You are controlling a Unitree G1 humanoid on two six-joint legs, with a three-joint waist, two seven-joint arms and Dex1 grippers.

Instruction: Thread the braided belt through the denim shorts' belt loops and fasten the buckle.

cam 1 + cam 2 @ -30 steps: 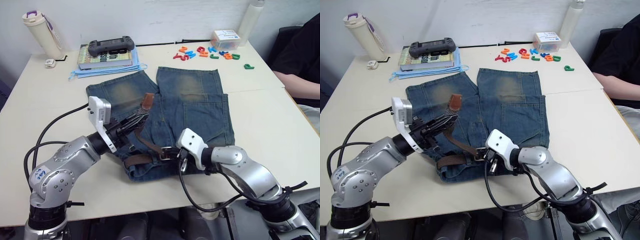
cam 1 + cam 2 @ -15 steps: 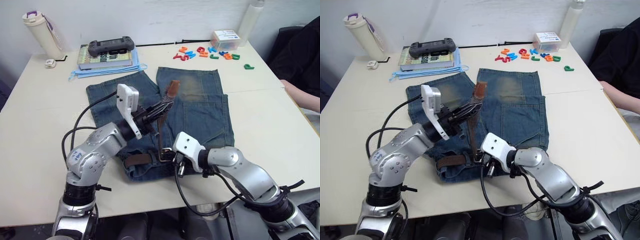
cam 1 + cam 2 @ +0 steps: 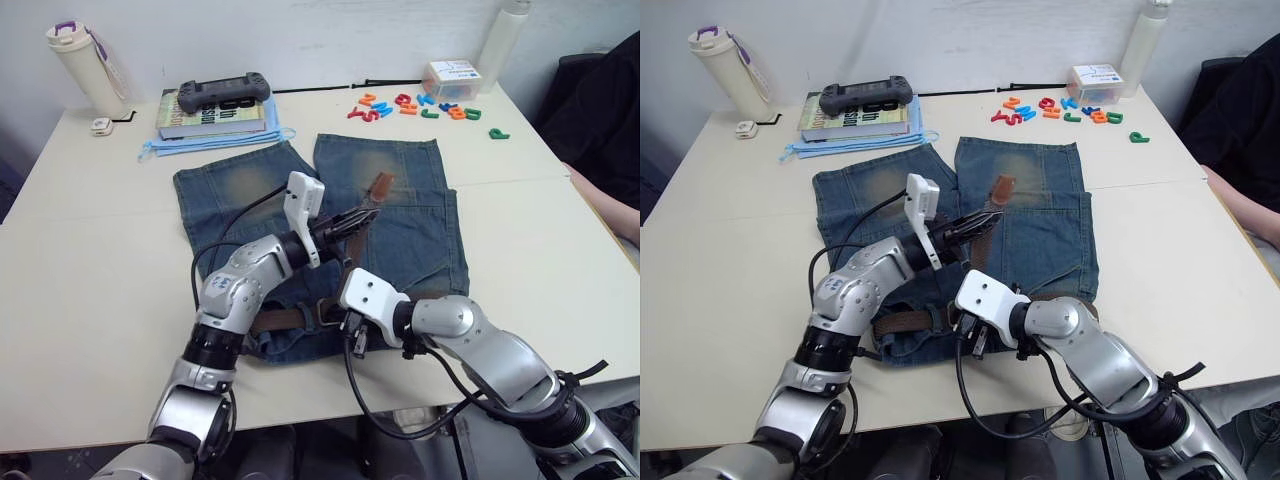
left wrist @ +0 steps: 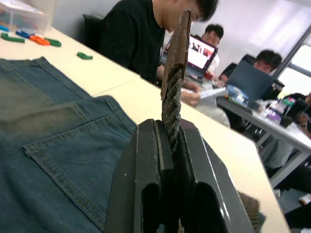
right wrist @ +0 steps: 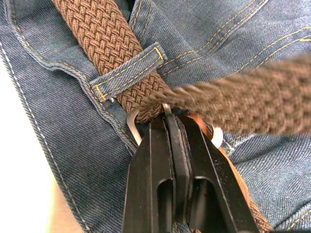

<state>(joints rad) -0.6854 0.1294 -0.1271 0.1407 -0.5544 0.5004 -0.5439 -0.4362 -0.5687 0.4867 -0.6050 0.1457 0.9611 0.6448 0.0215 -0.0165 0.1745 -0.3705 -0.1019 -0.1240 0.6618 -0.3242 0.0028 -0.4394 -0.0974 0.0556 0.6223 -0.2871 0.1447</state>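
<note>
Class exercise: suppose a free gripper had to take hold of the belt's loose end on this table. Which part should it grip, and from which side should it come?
Probably the woven strap just below the tan tip. The left gripper holds the belt there, raised off the shorts, so both flat faces are free. Come from the side, one finger per face. The right gripper pins the buckle.

Rough woven belt [image 5: 102, 41], faded denim shorts [image 3: 400, 225]

Both arms are silver-grey metal with rounded joints, white wrist camera blocks, looping black cables and flat black fingers [image 4: 146, 194].
</note>
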